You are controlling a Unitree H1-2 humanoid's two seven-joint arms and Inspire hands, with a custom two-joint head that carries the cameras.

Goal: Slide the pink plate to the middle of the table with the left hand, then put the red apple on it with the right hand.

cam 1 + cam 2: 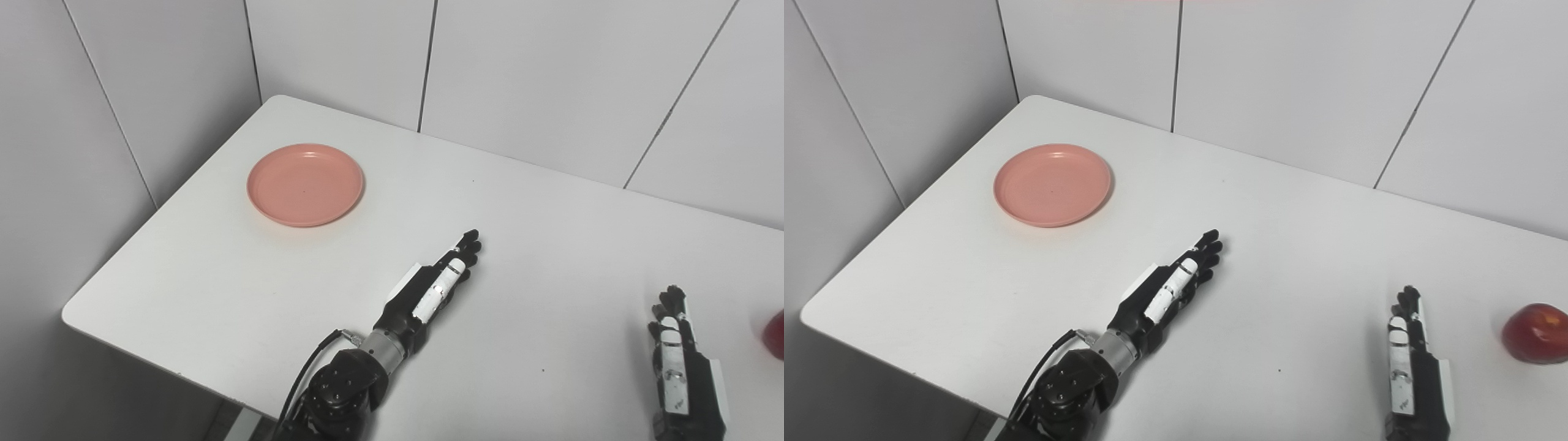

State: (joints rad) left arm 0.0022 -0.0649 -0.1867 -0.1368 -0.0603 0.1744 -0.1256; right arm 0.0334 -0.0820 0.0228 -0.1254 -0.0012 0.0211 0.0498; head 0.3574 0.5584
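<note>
We see the pink plate (pixel 305 184) lying flat and empty on the white table (pixel 1274 245), toward the far left corner, close to the left edge. Our left hand (pixel 438 282) is over the middle of the table, nearer to us than the plate and to its right; it is well apart from the plate and touches nothing we can make out. Its fingers (pixel 468 242) are stretched out straight and held close together, pointing away from us and slightly rightward, so the hand is extended and holds nothing. The black forearm with its cable comes up from the bottom edge.

The red apple (pixel 1536 332) sits on the table at the far right, near the right edge of the right eye view; in the left eye view only a sliver of it shows at the frame's border. Our right hand (pixel 1410 349) is just left of the apple, near it but with a clear strip of bare table between them. This hand also has its fingers straight and pointing away from us, gripping nothing. The plate and the apple are at opposite ends of the table, with both hands between them.

White panels run along the backs of both hands. We can read no brand, label or writing anywhere in either view.
</note>
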